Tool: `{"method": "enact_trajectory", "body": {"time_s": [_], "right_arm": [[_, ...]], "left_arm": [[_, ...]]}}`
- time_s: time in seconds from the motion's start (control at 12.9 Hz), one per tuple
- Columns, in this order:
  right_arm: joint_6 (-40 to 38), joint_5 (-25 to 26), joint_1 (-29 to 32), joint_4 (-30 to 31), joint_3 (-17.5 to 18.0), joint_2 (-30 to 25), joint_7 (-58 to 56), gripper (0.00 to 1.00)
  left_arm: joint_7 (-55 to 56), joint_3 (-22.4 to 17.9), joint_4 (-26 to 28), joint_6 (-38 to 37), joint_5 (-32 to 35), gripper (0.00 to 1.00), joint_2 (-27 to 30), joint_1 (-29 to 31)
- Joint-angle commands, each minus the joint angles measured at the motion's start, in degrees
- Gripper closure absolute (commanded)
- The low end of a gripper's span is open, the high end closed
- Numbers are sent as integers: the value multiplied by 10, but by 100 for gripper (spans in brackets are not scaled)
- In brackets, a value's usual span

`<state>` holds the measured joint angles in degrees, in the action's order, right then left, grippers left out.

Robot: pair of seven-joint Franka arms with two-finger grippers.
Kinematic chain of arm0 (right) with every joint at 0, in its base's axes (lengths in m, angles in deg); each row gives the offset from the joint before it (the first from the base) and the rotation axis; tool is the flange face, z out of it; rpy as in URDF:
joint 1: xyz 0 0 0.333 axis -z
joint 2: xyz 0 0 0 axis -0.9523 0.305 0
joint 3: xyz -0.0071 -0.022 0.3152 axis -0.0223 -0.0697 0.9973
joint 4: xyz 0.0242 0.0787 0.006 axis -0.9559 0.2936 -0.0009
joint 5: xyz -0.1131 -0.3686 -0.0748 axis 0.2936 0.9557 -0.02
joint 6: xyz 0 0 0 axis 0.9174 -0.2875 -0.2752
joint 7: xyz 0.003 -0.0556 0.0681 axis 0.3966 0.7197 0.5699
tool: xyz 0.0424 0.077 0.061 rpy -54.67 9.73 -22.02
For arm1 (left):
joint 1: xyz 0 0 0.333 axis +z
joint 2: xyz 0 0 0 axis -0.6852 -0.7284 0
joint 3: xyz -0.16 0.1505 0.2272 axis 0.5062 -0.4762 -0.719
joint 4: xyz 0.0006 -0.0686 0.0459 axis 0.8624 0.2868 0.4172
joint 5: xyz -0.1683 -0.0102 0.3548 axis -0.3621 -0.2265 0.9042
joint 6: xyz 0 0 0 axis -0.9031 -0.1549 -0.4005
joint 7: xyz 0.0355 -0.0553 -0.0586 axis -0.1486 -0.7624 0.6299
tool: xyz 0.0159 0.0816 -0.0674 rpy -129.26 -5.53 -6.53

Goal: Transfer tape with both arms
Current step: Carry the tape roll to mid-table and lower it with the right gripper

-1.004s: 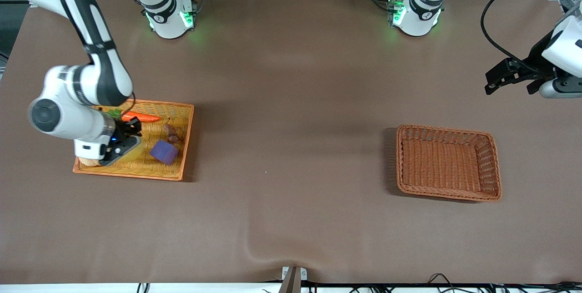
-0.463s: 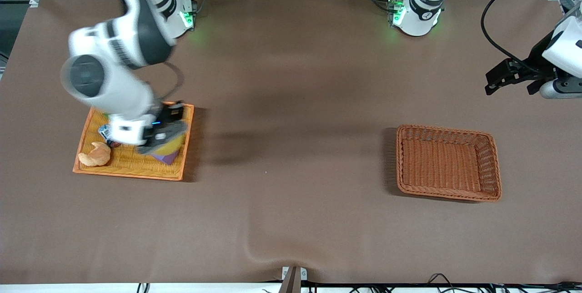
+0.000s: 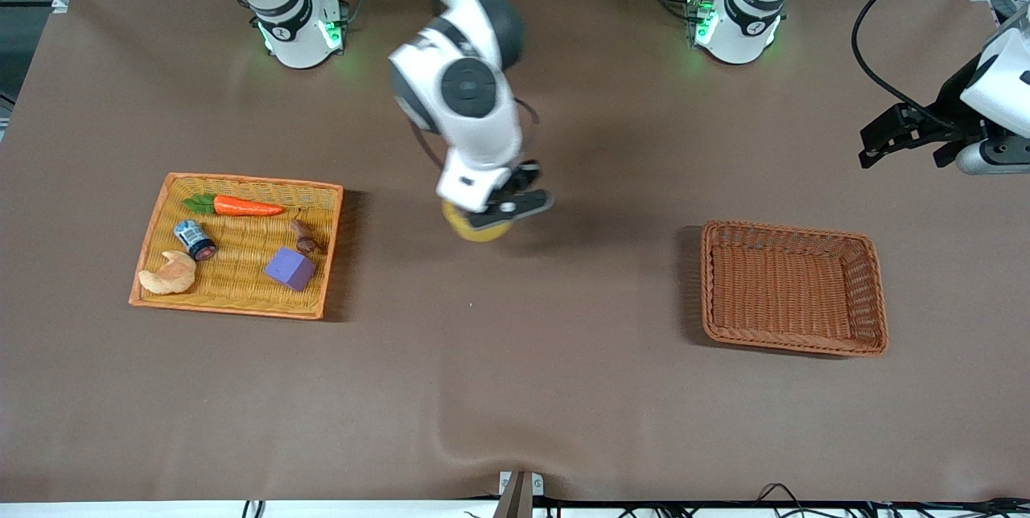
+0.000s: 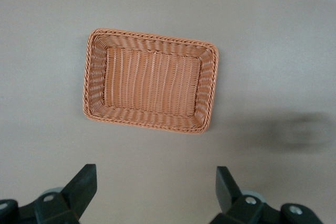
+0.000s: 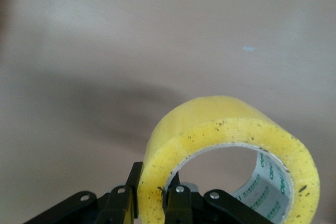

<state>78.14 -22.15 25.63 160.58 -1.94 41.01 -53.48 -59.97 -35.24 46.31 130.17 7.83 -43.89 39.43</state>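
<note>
The tape (image 3: 471,230) is a yellowish roll with a grey-white core, hanging in the air over the bare middle of the table. My right gripper (image 3: 499,212) is shut on it. In the right wrist view the roll (image 5: 231,145) stands on edge, and the right gripper (image 5: 157,187) pinches its wall, one finger outside and one inside the ring. My left gripper (image 3: 873,144) waits open over the table's edge at the left arm's end. In the left wrist view the left gripper (image 4: 156,184) holds nothing between its wide-apart fingers.
A brown wicker basket (image 3: 793,345) lies toward the left arm's end, also seen from above as the basket (image 4: 152,36). An orange tray (image 3: 241,309) toward the right arm's end holds a carrot (image 3: 245,207), a small can (image 3: 194,238), a croissant (image 3: 167,273) and a purple cube (image 3: 290,269).
My right arm has lifted off the orange tray and swung to the middle of the table with the tape in its grip. The left arm has not moved.
</note>
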Motion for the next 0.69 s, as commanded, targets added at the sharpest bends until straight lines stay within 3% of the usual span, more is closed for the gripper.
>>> {"method": "enact_trajectory", "body": {"time_s": [0.0, 0.23, 0.62], "right_arm": [[22, -2, -27, -54, -10, 69, 54, 100], [83, 0, -57, -57, -12, 119, 128, 100], [134, 1, -59, -54, -13, 162, 131, 100]], "left_arm": [[-8, 0, -12, -2, -2, 0, -5, 2], [-8, 0, -12, -2, -2, 0, -5, 2], [-8, 0, -12, -2, -3, 0, -5, 2]]}}
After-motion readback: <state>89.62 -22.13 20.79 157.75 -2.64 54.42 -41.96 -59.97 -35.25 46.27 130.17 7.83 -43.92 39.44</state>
